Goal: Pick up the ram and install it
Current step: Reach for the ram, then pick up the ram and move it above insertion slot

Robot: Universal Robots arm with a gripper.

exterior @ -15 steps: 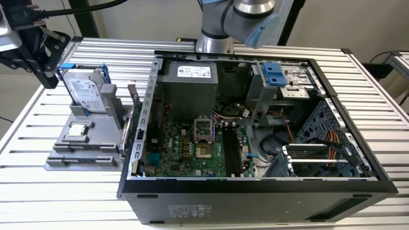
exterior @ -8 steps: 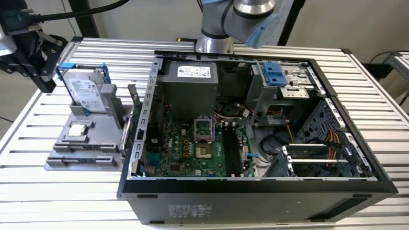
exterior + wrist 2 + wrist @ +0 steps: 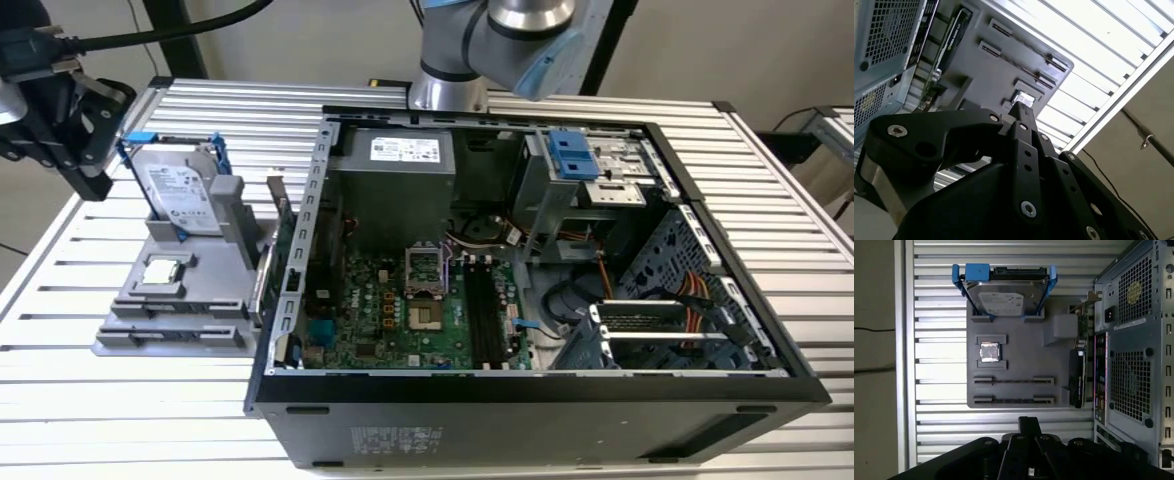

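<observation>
End effector [image 3: 1029,422]: fingers closed together, holding nothing, hovering over the surface [image 3: 939,315] near the tray [image 3: 1014,365].
Ram [image 3: 1079,365]: on edge in the two long slotted holders at the tray's front, in the exterior view.
Long axis: toward the case wall.

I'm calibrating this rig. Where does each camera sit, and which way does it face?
Exterior view: off the arm, high up, looking down into the open computer case on the slatted table; the arm and hand show.
First wrist view: on the arm, looking straight down past the hand at the grey tray holding the hard drive.
Second wrist view: on the arm, looking obliquely along the hand at that tray.
All three share the tray, hand and case.
</observation>
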